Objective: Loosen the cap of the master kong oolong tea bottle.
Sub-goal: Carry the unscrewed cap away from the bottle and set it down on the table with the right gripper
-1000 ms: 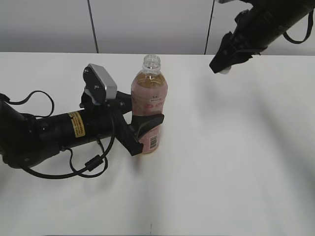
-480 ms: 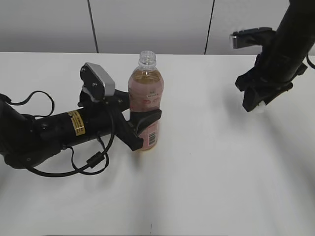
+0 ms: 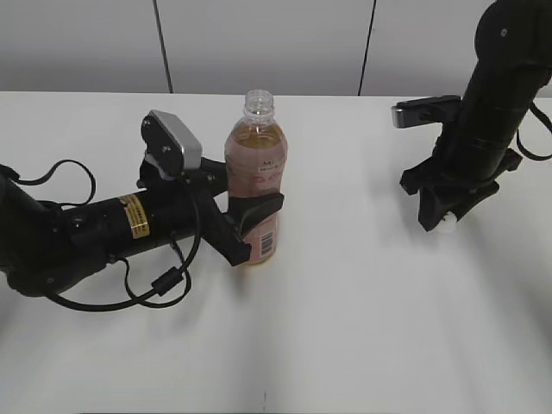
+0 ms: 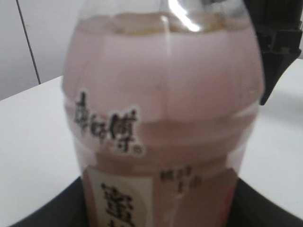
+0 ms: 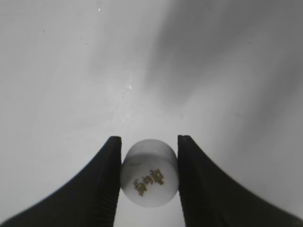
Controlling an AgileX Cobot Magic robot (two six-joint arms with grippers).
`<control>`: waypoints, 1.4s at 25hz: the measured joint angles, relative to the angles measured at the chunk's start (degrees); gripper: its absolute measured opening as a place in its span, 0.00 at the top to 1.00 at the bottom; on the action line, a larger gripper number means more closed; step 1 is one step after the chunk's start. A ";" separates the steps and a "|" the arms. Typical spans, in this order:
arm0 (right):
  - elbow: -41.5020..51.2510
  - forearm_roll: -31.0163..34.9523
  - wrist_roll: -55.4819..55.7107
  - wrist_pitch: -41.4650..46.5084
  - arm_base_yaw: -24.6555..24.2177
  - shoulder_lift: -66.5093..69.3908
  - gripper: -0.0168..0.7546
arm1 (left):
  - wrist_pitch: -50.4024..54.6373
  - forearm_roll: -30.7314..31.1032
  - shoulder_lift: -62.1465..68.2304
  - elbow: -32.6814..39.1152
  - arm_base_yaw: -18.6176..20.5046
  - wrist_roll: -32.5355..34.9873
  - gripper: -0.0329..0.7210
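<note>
Two grippers, both loaded. My left gripper (image 3: 254,226) is clamped round the lower body of the master kong oolong tea bottle (image 3: 256,164), upright just above the table (image 3: 362,328), neck open. Farther off to the right, my right gripper (image 5: 148,175) pinches the cap (image 5: 149,173) btwn both fingers, low over the table, well apart from the bottle.
</note>
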 joint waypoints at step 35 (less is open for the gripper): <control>0.07 0.19 0.19 -3.08 0.05 3.89 0.37 | -3.94 -1.02 -0.21 5.83 0.00 0.15 0.38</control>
